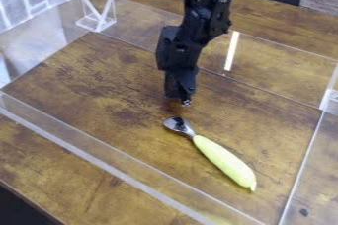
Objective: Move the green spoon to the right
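Note:
The green spoon (211,152) lies flat on the wooden table, its small grey metal bowl toward the upper left and its thick yellow-green handle running down to the lower right. My black gripper (183,95) hangs above and a little behind the spoon's bowl, pointing down, apart from the spoon. Its fingers look drawn together with nothing between them.
A clear acrylic wall (79,155) runs along the front and left of the wooden table (93,91). A clear plastic stand (95,14) sits at the back left. A pale strip (232,49) shows behind the arm. A second clear panel edge stands at the right (306,165).

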Action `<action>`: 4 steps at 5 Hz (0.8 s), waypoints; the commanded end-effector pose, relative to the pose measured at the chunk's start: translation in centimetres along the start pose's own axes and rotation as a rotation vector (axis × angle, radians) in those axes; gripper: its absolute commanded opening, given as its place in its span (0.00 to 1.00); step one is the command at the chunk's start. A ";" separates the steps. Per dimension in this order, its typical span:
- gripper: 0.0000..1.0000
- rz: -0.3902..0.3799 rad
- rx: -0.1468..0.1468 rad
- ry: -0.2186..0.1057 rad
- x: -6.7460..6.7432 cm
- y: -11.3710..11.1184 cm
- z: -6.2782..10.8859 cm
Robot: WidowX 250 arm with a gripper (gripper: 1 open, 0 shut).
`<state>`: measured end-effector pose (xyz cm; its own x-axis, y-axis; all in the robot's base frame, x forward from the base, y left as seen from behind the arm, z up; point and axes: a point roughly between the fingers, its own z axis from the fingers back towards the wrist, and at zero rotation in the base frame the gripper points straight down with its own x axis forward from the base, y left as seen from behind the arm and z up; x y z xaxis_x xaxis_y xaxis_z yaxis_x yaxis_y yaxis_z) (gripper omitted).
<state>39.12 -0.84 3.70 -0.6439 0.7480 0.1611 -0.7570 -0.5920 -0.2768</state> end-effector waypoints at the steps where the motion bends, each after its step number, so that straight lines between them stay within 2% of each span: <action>1: 0.00 0.025 -0.035 0.048 0.5 -1.9 3.6; 2: 0.00 0.019 -0.027 0.045 0.4 -2.3 5.0; 3: 0.00 0.021 -0.021 0.042 1.0 -2.6 5.5; 4: 1.00 0.102 -0.007 0.038 1.8 -2.8 5.8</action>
<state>38.64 0.09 5.77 -0.6791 0.7081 0.1936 -0.7334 -0.6432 -0.2199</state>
